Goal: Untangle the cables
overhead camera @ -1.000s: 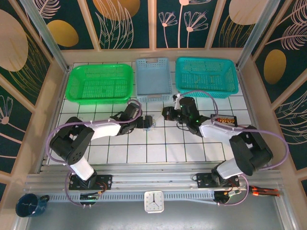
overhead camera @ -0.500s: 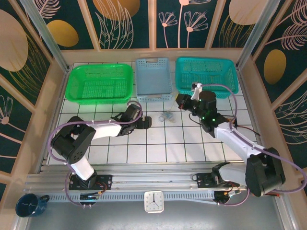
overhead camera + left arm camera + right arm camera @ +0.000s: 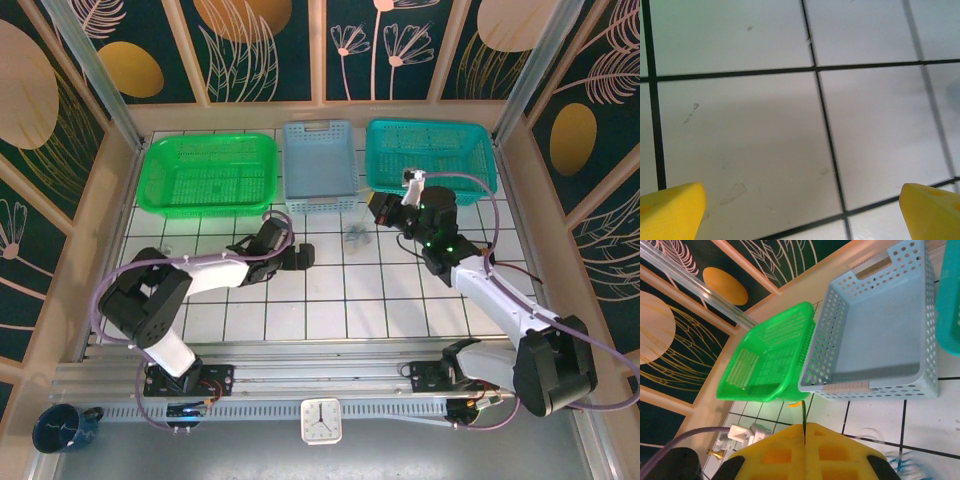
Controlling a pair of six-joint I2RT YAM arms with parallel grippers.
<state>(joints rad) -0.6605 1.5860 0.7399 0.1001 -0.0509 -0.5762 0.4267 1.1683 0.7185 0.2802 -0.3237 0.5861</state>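
The cables (image 3: 355, 234) are a small blurred tangle hanging just left of my right gripper (image 3: 381, 212), in front of the pale blue basket. In the right wrist view my right gripper (image 3: 804, 428) is shut, with a thin dark cable (image 3: 803, 415) pinched between its yellow pads and an orange tip (image 3: 795, 403) beside the strand's top. Blurred whitish and blue cord (image 3: 900, 463) shows at the lower right. My left gripper (image 3: 304, 255) sits to the left of the tangle and apart from it. Its yellow fingertips (image 3: 675, 212) stand wide open over bare tile.
Three baskets line the back of the table: green (image 3: 212, 139), pale blue (image 3: 318, 126) and teal (image 3: 430, 125). The green basket (image 3: 765, 360) and the pale blue one (image 3: 875, 330) lie close ahead of my right gripper. A white plug-like piece (image 3: 742, 434) sits lower left.
My right arm has swung back and right toward the baskets, carrying the tangle away from my left gripper. The left gripper has stayed open near its place.
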